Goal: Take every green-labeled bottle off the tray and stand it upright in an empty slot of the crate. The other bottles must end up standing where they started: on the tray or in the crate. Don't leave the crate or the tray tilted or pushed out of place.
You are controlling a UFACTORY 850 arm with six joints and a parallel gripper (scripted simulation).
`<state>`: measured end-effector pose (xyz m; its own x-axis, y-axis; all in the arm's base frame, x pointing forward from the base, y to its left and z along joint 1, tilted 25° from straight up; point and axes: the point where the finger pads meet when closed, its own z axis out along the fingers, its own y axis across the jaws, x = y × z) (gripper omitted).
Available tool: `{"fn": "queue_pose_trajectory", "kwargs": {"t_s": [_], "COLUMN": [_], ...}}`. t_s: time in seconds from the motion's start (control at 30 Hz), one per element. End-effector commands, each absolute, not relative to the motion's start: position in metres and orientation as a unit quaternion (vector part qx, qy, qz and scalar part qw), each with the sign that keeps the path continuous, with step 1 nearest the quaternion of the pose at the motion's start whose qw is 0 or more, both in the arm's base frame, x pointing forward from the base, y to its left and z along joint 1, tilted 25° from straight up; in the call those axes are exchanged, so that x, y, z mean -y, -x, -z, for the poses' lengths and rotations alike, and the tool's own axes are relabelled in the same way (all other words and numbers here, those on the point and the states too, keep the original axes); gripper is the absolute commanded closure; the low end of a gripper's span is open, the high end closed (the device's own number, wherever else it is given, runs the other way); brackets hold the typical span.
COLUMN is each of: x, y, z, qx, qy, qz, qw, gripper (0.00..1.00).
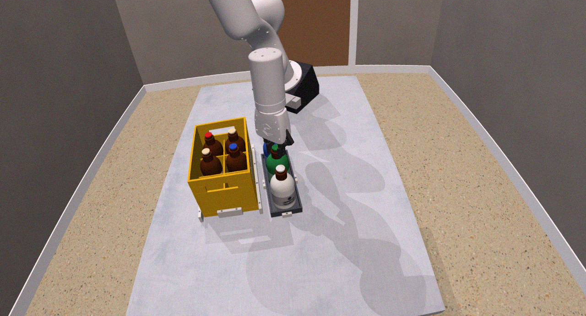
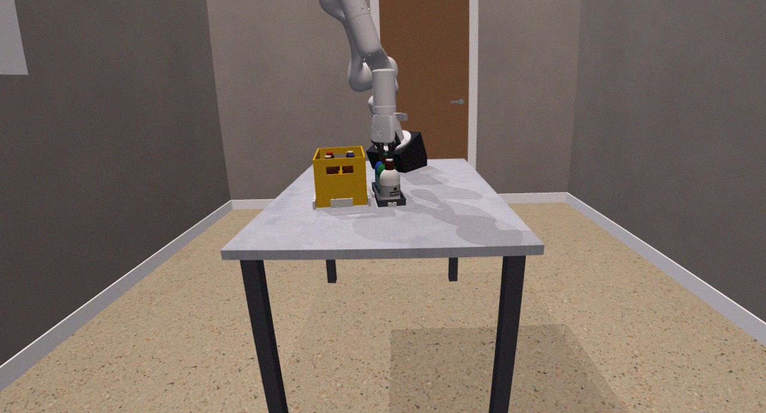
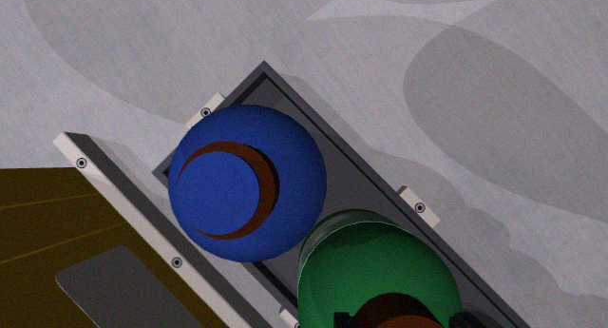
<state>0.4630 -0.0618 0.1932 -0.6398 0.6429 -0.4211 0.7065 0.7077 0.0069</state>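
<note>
My gripper (image 1: 277,151) (image 3: 403,320) is shut on the brown neck of the green-labeled bottle (image 1: 277,163) (image 3: 380,261). That bottle is upright at its place in the tray (image 1: 285,212) (image 3: 347,181); I cannot tell whether its base touches. The blue bottle (image 1: 265,149) (image 3: 294,143) stands behind it, the white bottle (image 1: 282,185) (image 2: 389,179) in front. The yellow crate (image 1: 233,199) (image 2: 341,188) stands level beside the tray. Several brown bottles stand in its back and middle rows. No cap shows near its front wall, which hides the slot bottoms there.
White retaining blocks (image 1: 229,211) (image 3: 419,207) sit around the crate and tray. A long white rail (image 3: 177,262) runs between them. The crate's raised walls stand close to the tray's left side. The robot's black base block (image 1: 310,82) is at the back.
</note>
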Motion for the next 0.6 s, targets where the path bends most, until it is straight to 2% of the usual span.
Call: {"fn": "queue_pose_trajectory", "kwargs": {"t_s": [0.0,0.57], "x": [0.0614,0.0598], "y": [-0.4631,-0.4615], "z": [-0.1947,-0.1998], "qx": [-0.902,-0.902], "qy": [-0.374,-0.374], "qz": [0.079,0.079], "qw": [0.201,0.201], "gripper": [1.0,1.0]}}
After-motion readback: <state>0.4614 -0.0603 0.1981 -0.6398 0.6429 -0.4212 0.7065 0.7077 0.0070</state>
